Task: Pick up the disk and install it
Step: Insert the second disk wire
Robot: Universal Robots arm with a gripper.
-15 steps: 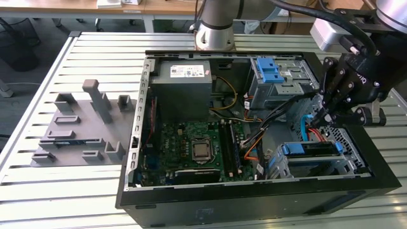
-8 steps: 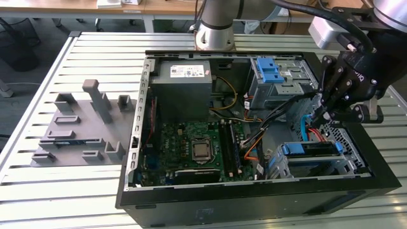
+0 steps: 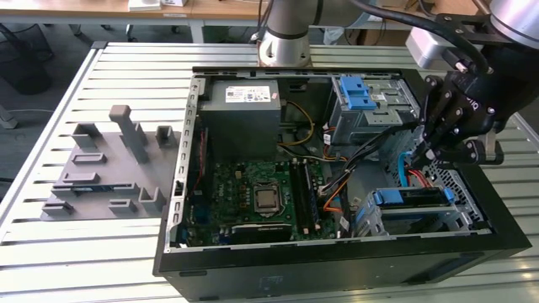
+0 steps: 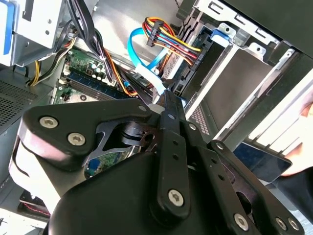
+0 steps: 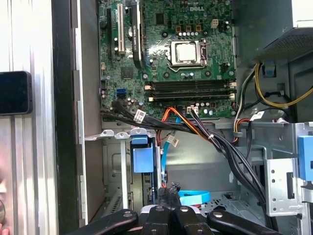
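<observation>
Nearest the lens in both wrist views is the black linkage of the end effector [image 4: 166, 95] [image 5: 168, 188]. Its fingers are drawn close together, and nothing can be seen clamped between them. A blue flat cable [image 5: 194, 197] lies just beside the tips; contact with it cannot be confirmed.

Count:
- One arm.
- One open computer case [image 3: 337, 274], lying on its side.
- One motherboard [image 3: 252, 189].
- One grey power-supply box [image 3: 244, 110].
- Two drive cages on the exterior view's right.
- One grey moulded fixture [image 3: 110, 170], standing apart from the case on the exterior view's left.

The far cage carries a bare blue latch piece [image 3: 358, 93]. The near cage holds the disk [image 3: 417, 197].

Surface: a slatted metal table [image 3: 50, 252] carries both the case and the fixture. Wooden desks [image 3: 211, 9] stand along the far side of the room.

The disk sits in the near cage at the case's near corner on the exterior view's right, with blue carrier rails along its edges. It lies flat, and its long axis runs across the exterior view from left to right. The end effector hangs just above that cage, over the blue flat cable and red wires [image 3: 354, 173].
</observation>
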